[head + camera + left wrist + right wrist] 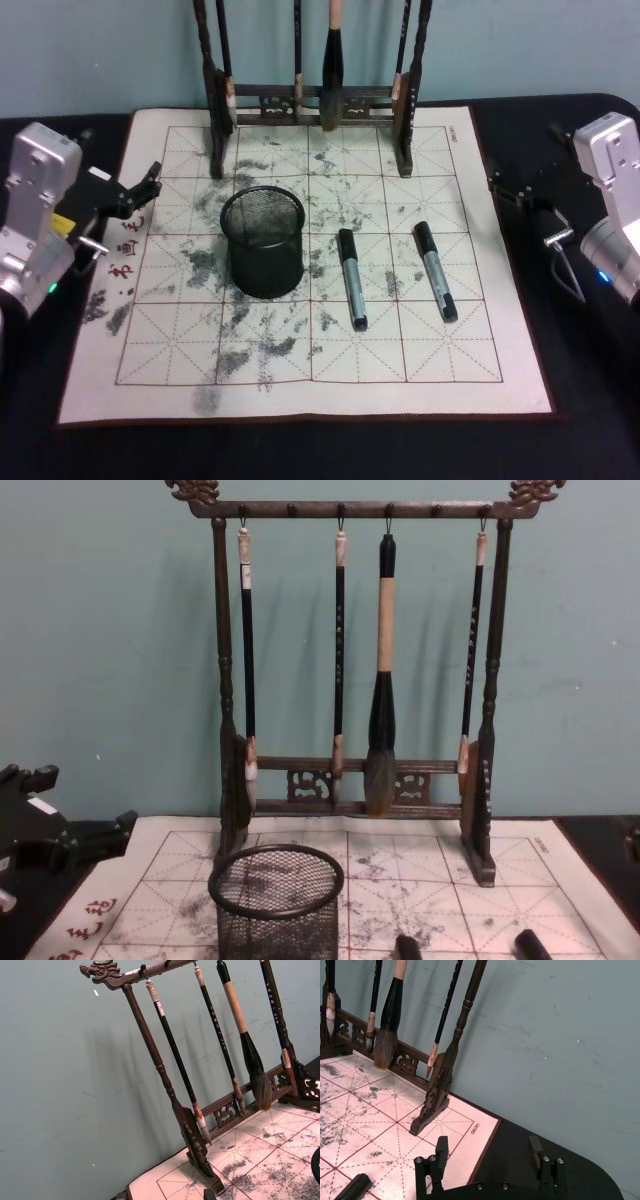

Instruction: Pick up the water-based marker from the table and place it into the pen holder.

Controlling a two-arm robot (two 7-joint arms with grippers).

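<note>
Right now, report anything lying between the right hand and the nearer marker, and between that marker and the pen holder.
Only bare mat separates the open right hand from the right marker. Between that marker and the pen holder lies the second marker, flat; a lifted carry would likely clear it.
</note>
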